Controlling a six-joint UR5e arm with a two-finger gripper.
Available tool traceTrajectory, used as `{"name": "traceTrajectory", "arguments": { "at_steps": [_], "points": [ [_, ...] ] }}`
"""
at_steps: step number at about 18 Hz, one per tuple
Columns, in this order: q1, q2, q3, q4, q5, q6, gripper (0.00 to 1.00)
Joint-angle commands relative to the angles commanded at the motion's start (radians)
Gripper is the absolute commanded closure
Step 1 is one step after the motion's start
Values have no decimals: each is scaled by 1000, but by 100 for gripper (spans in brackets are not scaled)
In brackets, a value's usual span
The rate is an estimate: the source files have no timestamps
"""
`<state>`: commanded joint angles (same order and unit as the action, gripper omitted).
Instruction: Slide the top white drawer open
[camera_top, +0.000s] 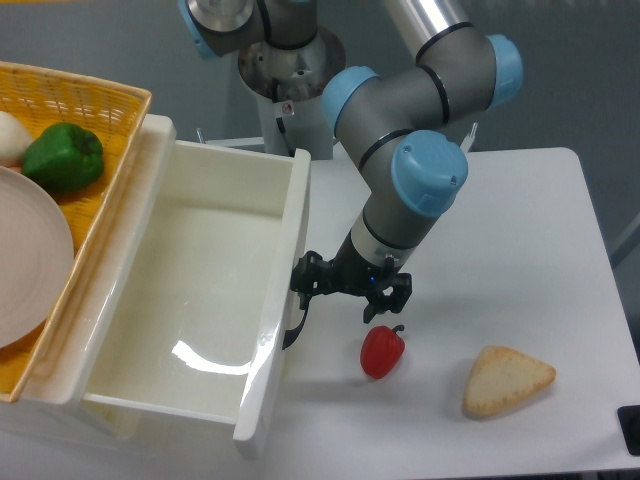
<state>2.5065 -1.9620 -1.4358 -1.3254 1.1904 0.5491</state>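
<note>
Top white drawer (200, 300), glossy cream-white deep rectangular box: already pulled well out of the cabinet, sits at 9 o'clock of the end effector, interior bare.

Black two-finger end effector (350, 285) is right beside the drawer front, one side at the curved black handle (297, 322). Fingers look spread, but can't tell if they're clamped on the handle or just touching it.

Handling, my read: rigid shell, glossy so slippery on the panels; the handle is the only sane grip point. Empty, so probably light; pull straight along the slide axis to avoid racking.

Outward: red bell pepper (382, 350) on the white counter (520, 250) at 5 o'clock of the end effector, close. Tan triangular bread slice (505, 379) further out at 4 o'clock.

Yellow wicker basket (95, 100) on the cabinet top at 10 o'clock holds a green bell pepper (64, 156), a cream plate (30, 265) and a white round item (10, 135) at the frame edge.
</note>
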Motion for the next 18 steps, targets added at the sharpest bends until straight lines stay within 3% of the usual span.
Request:
{"name": "traceTrajectory", "arguments": {
  "at_steps": [18],
  "points": [
    [12, -11, -12, -8, -68, 8, 0]
  ]
}}
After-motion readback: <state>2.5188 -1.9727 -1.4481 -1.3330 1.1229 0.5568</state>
